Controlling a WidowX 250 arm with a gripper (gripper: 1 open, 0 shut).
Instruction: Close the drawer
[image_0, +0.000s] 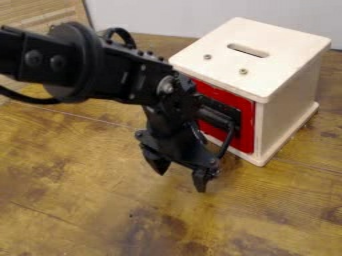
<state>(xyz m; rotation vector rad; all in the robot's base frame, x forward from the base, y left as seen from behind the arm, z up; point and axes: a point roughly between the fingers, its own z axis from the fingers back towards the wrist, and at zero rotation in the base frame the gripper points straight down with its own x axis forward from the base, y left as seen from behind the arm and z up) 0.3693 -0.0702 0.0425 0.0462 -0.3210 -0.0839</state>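
Just one red drawer (227, 112), one cabinet (263, 62), one hand (178, 169) spread, empty
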